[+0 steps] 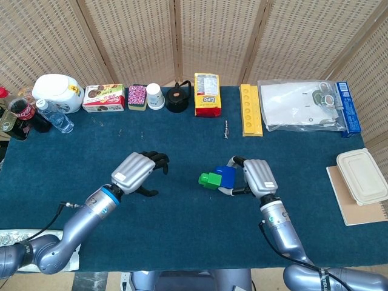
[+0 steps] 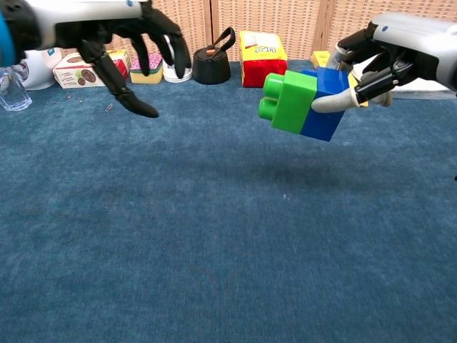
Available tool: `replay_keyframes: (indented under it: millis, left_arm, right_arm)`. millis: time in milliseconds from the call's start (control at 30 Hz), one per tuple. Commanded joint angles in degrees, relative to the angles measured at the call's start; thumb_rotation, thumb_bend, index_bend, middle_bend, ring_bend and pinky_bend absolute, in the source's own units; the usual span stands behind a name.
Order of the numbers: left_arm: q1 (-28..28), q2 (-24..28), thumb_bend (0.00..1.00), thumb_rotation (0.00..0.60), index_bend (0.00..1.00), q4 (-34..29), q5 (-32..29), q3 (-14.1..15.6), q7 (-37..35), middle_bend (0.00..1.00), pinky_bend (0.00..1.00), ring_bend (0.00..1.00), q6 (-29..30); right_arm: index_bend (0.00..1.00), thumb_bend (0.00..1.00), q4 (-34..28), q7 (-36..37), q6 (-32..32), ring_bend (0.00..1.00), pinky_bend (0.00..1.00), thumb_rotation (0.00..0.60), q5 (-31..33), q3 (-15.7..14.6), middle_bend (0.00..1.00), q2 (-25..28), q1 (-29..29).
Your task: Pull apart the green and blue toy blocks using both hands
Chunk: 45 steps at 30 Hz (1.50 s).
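Right robot hand (image 1: 257, 176): grips the blue block (image 1: 225, 176), lifted above the worktop (image 1: 182, 236).
Green block (image 1: 210, 179): joined to the blue one.
Left robot hand (image 1: 138, 170): fingers spread, holding nothing, left of the blocks.

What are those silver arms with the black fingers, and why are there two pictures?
They belong to one robot with two arms, each ending in a hand like ours. One picture comes from a camera in its head, looking down on the blue table. The other comes from a camera in its chest, looking across the table, so things look bigger.

The right hand holds two toy bricks stuck together in the air: it grips the blue block, and the green block sticks out toward the other hand. The left hand is open, fingers spread, holding nothing and not touching the blocks.

Along the back of the table stand a paper cup, a yellow packet, a snack box and more.
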Motion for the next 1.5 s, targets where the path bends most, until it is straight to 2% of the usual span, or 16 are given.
replay_keyframes:
  millis: [33, 900, 1100, 1233, 1367, 1500]
  left_arm:
    - [-1.8, -2.15, 0.17, 0.6, 0.45, 1.67, -1.47, -0.14, 0.84, 0.32, 0.39, 0.3, 0.42]
    - [-6.38, -9.15, 0.18, 0.6, 0.45, 3.13, -7.55, 0.73, -2.99, 0.32, 0.39, 0.3, 4.17]
    - [-7.18, -10.42, 0.19, 0.508, 0.45, 3.06, -8.58, 0.85, -2.82, 0.32, 0.39, 0.3, 5.09]
    - [-7.39, -10.95, 0.21, 0.388, 0.45, 2.76, -9.08, 1.02, -2.31, 0.32, 0.4, 0.3, 6.14]
    - [-7.61, -11.49, 0.22, 0.336, 0.45, 2.75, -9.67, 1.11, -1.6, 0.32, 0.4, 0.3, 7.2]
    - [-7.72, -12.74, 0.22, 0.317, 0.45, 3.14, -10.07, 0.96, -1.25, 0.32, 0.4, 0.3, 8.71]
  right_arm:
    - [0.61, 0.15, -0.66, 0.22, 0.46, 0.75, 0.67, 0.527, 0.08, 0.01, 0.65, 0.16, -0.13]
    - [0.61, 0.14, -3.0, -1.2, 1.39, 0.75, 0.67, 0.529, 1.01, -0.14, 0.65, -2.87, 2.22]
    - [0.61, 0.15, -3.25, -2.03, 1.81, 0.75, 0.67, 0.528, 1.39, -0.06, 0.65, -3.17, 2.71]
    - [0.61, 0.14, -3.25, -2.31, 2.22, 0.75, 0.67, 0.526, 1.78, 0.23, 0.65, -3.49, 2.97]
    - [0.61, 0.14, -3.26, -2.29, 2.4, 0.75, 0.67, 0.527, 2.2, 0.55, 0.65, -3.62, 3.18]
    - [0.61, 0.15, -3.22, -2.1, 2.5, 0.75, 0.67, 0.529, 2.56, 0.82, 0.65, -3.7, 3.34]
